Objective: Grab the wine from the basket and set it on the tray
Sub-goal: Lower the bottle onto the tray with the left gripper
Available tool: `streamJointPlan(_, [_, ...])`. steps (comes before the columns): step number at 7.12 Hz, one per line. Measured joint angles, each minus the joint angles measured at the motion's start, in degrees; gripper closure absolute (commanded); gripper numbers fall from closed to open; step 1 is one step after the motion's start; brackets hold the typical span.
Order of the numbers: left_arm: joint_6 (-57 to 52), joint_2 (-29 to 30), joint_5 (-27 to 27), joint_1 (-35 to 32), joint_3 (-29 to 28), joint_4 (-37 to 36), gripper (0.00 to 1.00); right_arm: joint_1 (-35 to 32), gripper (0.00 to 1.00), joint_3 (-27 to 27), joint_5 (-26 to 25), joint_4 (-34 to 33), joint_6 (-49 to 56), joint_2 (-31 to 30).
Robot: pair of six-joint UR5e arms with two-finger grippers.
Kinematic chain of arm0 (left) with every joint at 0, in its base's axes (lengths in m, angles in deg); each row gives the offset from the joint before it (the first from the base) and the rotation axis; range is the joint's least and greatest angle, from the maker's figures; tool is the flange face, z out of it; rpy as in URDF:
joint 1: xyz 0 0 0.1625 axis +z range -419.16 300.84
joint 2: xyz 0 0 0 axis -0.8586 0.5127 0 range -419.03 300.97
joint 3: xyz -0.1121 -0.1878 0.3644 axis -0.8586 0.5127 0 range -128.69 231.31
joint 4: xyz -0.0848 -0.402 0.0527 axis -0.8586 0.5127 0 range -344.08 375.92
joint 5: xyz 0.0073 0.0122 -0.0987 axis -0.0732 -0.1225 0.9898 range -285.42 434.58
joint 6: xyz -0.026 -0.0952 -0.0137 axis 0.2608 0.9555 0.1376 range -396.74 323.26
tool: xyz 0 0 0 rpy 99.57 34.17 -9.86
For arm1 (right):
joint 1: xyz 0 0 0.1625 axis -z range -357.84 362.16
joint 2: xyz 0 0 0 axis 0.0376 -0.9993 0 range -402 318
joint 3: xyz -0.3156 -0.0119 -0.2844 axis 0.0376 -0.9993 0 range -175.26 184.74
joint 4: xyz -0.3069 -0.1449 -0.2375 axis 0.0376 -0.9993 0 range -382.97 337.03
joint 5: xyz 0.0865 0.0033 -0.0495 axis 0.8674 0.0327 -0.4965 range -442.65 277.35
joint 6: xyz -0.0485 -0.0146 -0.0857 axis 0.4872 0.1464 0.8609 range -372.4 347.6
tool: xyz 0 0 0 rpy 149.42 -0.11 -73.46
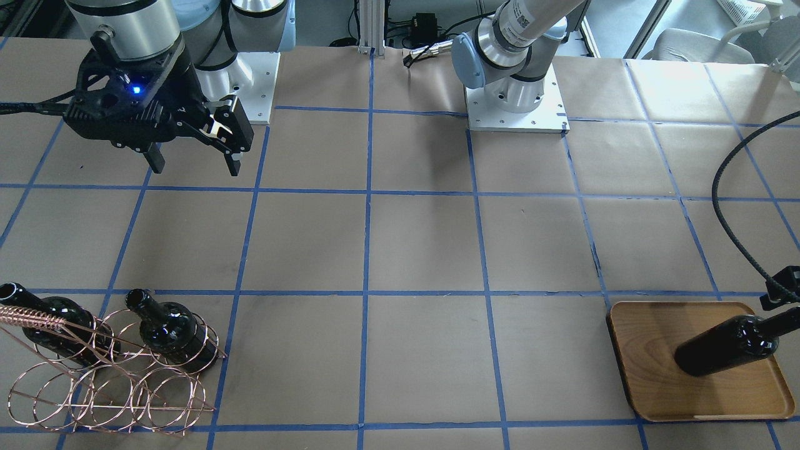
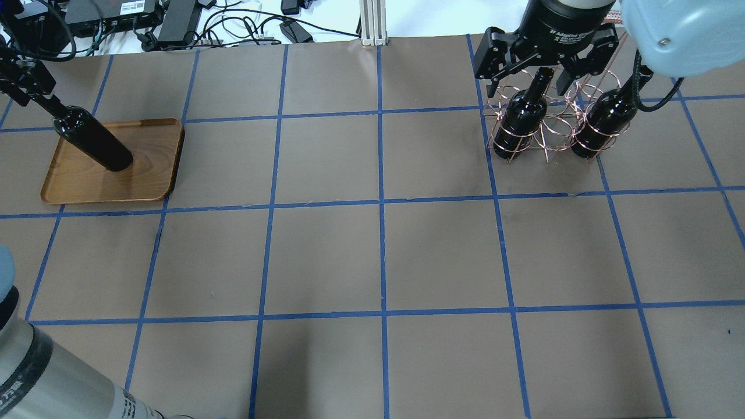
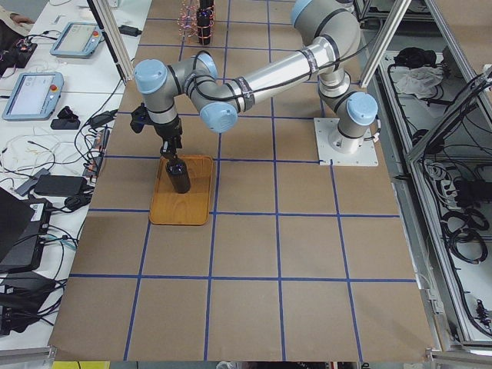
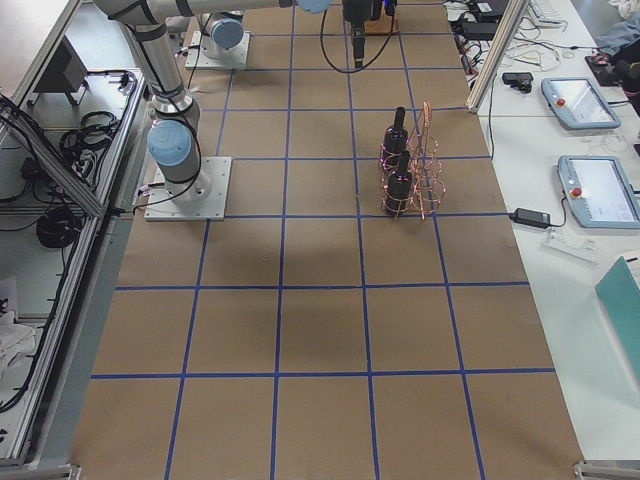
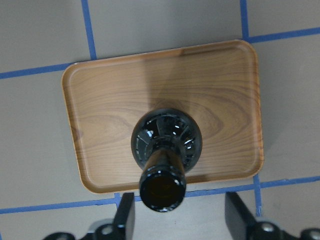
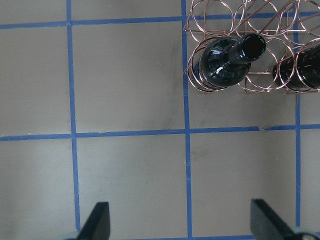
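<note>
One wine bottle point(image 2: 93, 142) stands upright on the wooden tray point(image 2: 145, 169), also seen in the front view point(image 1: 725, 350) and the left wrist view point(image 5: 166, 140). My left gripper point(image 5: 180, 217) is open, with its fingers on either side of the bottle's neck and apart from it. Two more wine bottles point(image 1: 169, 331) point(image 1: 50, 325) lean in the copper wire basket point(image 1: 112, 400). My right gripper point(image 1: 195, 170) is open and empty. It hangs high above the table, on the robot's side of the basket point(image 6: 265, 80).
The table is brown paper with a blue tape grid. The basket has several empty rings and a coiled handle point(image 1: 31, 315). A black cable point(image 1: 731, 206) hangs near the tray point(image 1: 650, 375). Both arm bases point(image 1: 515, 106) stand at the robot's edge.
</note>
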Motion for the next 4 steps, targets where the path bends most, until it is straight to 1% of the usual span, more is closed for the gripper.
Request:
streamJointPlan(2, [0.19,-3.89,-0.7,-0.89,1.1,2.98,0.0,0.0,0.0,0.0,0.0,0.06,0.0,0.0])
streamJointPlan(4, [2.32,-9.62,-2.84,-2.13,1.49,7.67,0.0,0.0,0.0,0.0,0.0,0.09,0.0,0.0])
